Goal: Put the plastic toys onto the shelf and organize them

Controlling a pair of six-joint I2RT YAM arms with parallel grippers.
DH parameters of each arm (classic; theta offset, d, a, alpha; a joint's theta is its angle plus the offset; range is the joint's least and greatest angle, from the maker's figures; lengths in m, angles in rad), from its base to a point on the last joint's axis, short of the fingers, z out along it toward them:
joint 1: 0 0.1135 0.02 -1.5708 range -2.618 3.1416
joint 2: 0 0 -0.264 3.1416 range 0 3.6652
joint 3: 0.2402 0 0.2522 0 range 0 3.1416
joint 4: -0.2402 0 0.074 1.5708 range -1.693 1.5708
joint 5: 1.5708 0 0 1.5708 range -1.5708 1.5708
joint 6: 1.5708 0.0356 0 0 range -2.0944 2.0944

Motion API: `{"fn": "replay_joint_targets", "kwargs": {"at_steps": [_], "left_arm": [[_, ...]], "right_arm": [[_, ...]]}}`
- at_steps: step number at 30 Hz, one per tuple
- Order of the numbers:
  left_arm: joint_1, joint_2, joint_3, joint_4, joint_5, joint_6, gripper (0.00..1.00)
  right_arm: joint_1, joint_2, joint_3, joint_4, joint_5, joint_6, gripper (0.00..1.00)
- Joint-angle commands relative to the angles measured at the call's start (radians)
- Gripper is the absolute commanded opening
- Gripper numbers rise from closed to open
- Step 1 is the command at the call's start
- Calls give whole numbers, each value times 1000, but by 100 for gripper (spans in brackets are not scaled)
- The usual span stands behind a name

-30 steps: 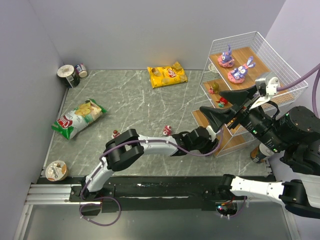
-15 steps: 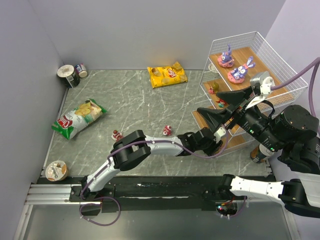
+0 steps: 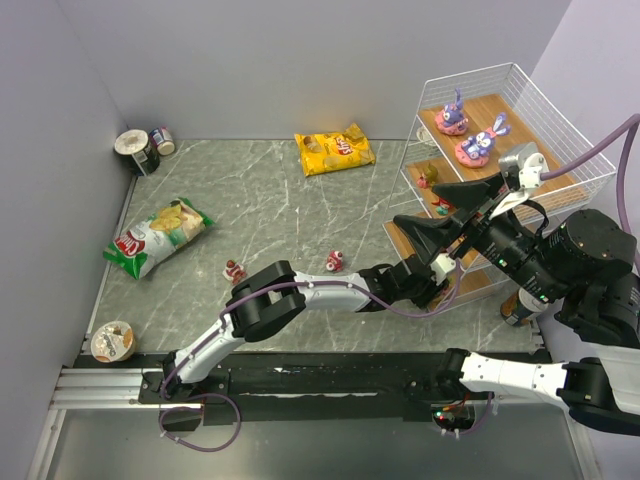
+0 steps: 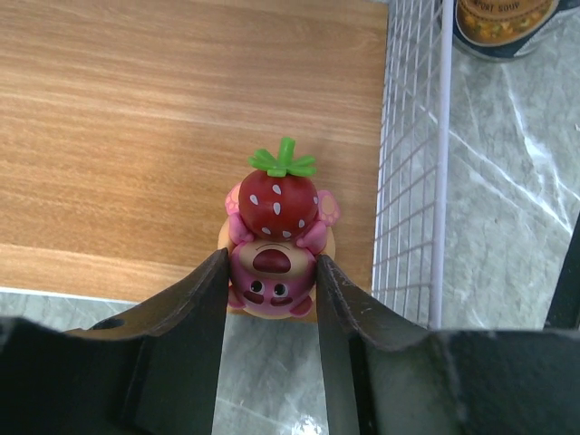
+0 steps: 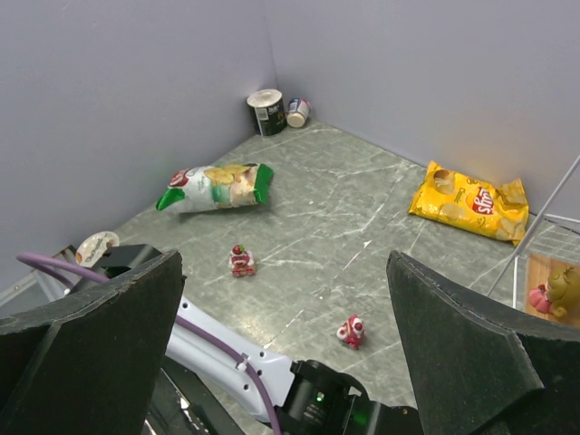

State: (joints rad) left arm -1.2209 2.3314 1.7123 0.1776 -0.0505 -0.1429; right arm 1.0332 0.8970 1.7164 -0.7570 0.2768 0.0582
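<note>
At the shelf [image 3: 520, 140] in the overhead view, the left gripper [image 3: 435, 280] is reaching toward the lowest board while the right gripper [image 3: 448, 213] is hovering, spread wide. In the left wrist view, the fingers [image 4: 181, 326] are pinching a pink strawberry-topped toy [image 4: 272, 227] at the board's edge. In the right wrist view, a red toy [image 5: 241, 261] and a second red toy [image 5: 350, 332] are lying on the table [image 5: 326, 208].

Left gripper [image 4: 270, 272] had both black fingers [image 4: 195, 317] pressed against the sides of a pink bear toy [image 4: 272, 263], face toward the camera. Red strawberry with a green leaf cap sat on its head. The toy was over the near edge of the light-wood board [image 4: 136, 136]; couldn't tell whether it touched. The shelf's white wire side [image 4: 412, 181] was just right of the toy. Beyond that was the grey marble table [image 4: 507, 208], with a round can [image 4: 503, 23] cut off at top right.
</note>
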Motion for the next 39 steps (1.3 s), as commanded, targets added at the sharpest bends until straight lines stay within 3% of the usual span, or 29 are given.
{"fn": "replay_joint_targets", "kwargs": {"at_steps": [1,7,11,14,20,29,39], "left_arm": [[-6,28,61,36,-17,3,32],[-6,20,47,39,-22,8,45],[-6,5,38,37,-28,11,64],[-6,-13,29,33,-45,0,71],[-6,-69,-29,57,-77,-11,74],[-6,-234,-264,151,-153,-47,82],[-3,-446,-413,-22,-478,-229,91]], "right_arm": [[-4,10,20,10,7,2,100],[-4,8,14,12,7,5,100],[-4,5,9,16,6,5,100],[-4,5,9,15,9,6,100],[-4,-1,-5,21,4,11,100],[-4,-9,-8,18,-7,12,100],[-2,-4,-9,16,-4,9,100]]}}
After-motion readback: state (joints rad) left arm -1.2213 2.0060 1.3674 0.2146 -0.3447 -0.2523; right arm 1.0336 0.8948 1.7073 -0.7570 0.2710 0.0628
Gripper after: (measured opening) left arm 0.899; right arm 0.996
